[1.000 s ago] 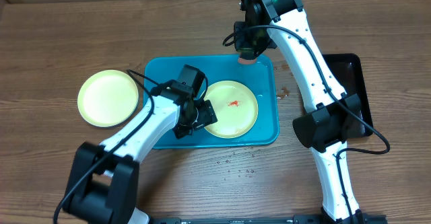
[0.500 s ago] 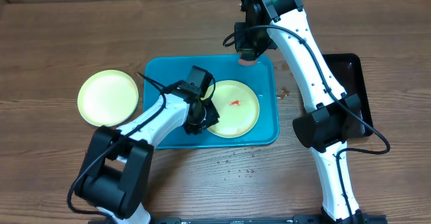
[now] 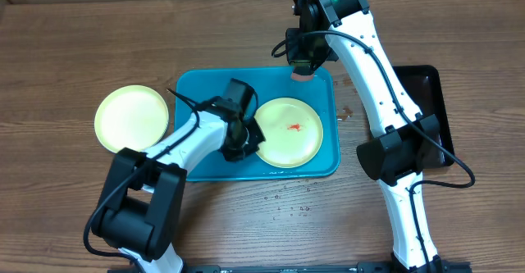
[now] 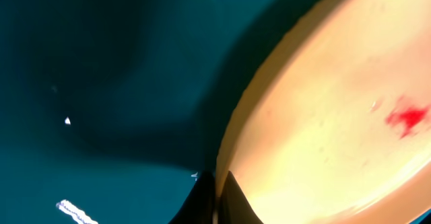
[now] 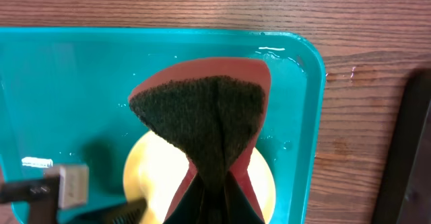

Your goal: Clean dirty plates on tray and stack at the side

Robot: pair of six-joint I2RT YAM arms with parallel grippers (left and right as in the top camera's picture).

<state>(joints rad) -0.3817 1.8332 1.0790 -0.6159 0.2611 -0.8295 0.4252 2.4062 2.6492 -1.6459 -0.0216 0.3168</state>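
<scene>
A pale yellow-green plate (image 3: 297, 144) with a small red smear (image 3: 292, 127) lies in the turquoise tray (image 3: 201, 93). My left gripper (image 3: 249, 138) is shut on that plate's left rim; in the left wrist view the two dark fingers (image 4: 217, 192) pinch the rim, with the plate (image 4: 323, 123) to the right and the tray floor (image 4: 101, 83) to the left. A second yellow-green plate (image 3: 131, 119) rests on the table left of the tray. My right gripper (image 3: 302, 60) hangs over the tray's far edge, shut on a red sponge with a dark scrub face (image 5: 202, 109).
A glossy black tray (image 3: 428, 101) lies at the right, partly under the right arm. Water drops (image 3: 287, 199) dot the wood in front of the turquoise tray. Bare wooden table surrounds both trays.
My left gripper has moved in to the plate's left rim and shut on it. The plate has slid a little to the right. The right arm has stayed still.
</scene>
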